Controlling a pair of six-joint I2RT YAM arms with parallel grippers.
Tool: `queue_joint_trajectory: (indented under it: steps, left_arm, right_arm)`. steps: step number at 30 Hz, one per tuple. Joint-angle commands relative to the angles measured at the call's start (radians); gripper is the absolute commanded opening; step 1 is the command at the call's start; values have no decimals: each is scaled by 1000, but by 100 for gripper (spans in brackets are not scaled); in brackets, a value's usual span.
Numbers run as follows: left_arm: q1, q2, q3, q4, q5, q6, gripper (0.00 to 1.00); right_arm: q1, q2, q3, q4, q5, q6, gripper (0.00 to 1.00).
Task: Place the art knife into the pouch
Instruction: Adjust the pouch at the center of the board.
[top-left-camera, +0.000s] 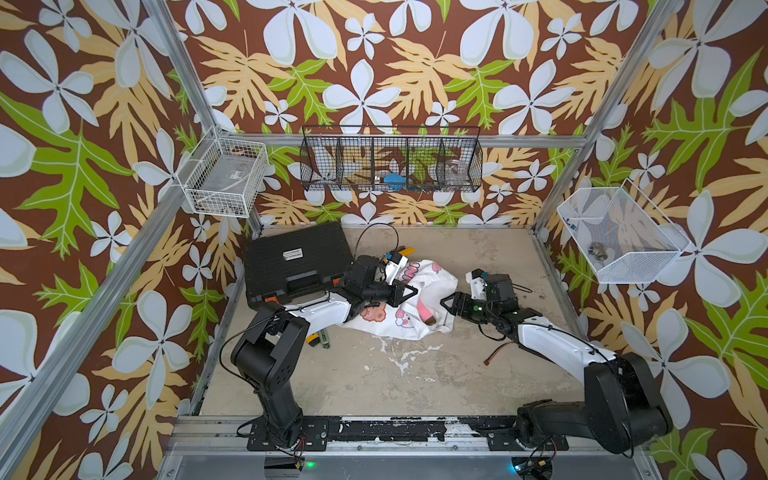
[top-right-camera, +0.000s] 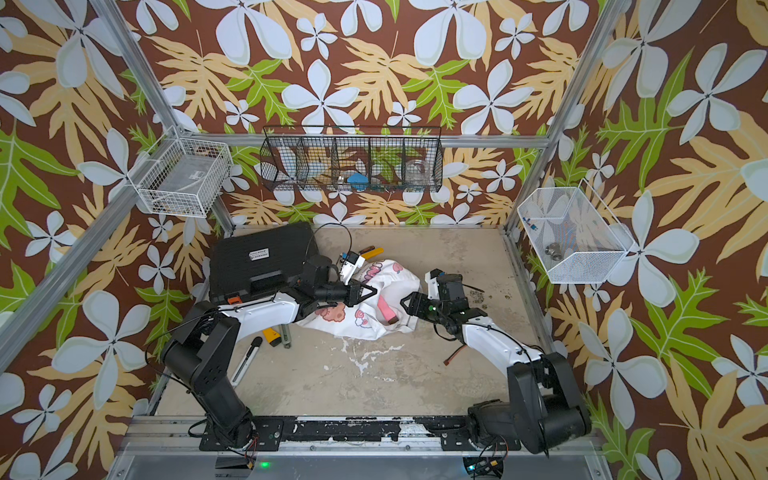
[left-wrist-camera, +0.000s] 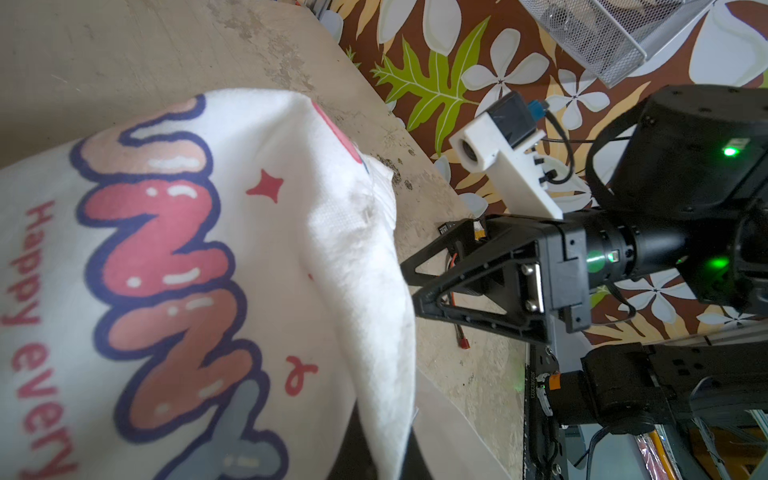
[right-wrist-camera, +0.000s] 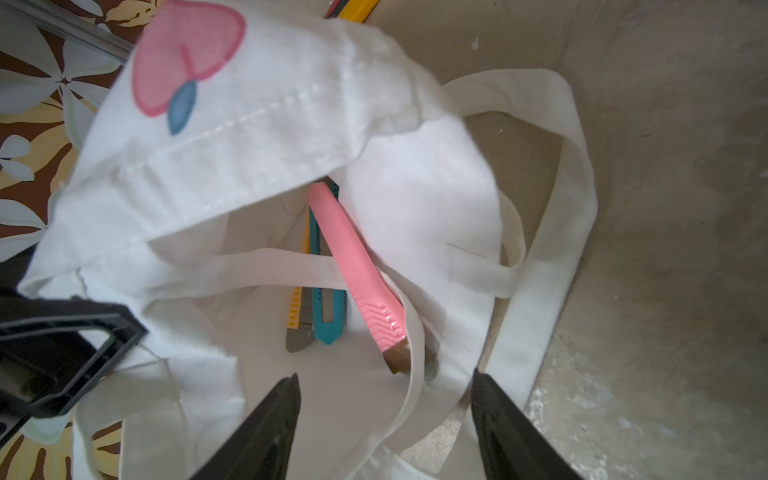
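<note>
Now reaching inward, low: left tool (top-left-camera: 411, 291) clamped on pouch (top-left-camera: 419, 322) cloth, right tool (right-wrist-camera: 385, 374) parted, empty; three knives (right-wrist-camera: 353, 270) inside.

Overhead pair, wrist close-ups on pouch (right-wrist-camera: 249, 124)

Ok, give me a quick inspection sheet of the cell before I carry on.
Surface: worn beige tabletop, white paint flecks.
Job's things: pouch, mouth open; pink art knife lying in its mouth.
Clutter: black tool case; yellow tool behind pouch; teal knife inside pouch.
Grippers: left gripper shut on pouch edge; right gripper open at pouch mouth.
Cables: red-tipped lead loose beside right arm.
Surroundings: floral walls; white wire basket, black wire basket, white mesh basket.
</note>
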Motion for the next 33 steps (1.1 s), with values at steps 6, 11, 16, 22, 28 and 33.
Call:
queue_joint_trajectory:
  steps: [6,11,16,22,28,33]
  left_arm:
    - [1,-16,-27,16,-19,-9,0]
    - [1,-19,-31,14,-20,-6,0]
    - [1,-19,-39,2,-43,1,0]
    - [1,8,-42,-7,-59,2,0]
    - [1,13,-48,18,-45,-12,0]
    - [0,7,-50,20,-39,-17,0]
  right_arm:
    - [-18,182,74,51,-43,-2,66]
    - [-17,238,104,51,-59,-3,67]
    - [-4,272,116,76,-102,2,66]
    - [17,97,0,160,-170,15,66]
    - [22,7,-45,243,-216,2,67]
    - [33,41,-59,415,-271,53,68]
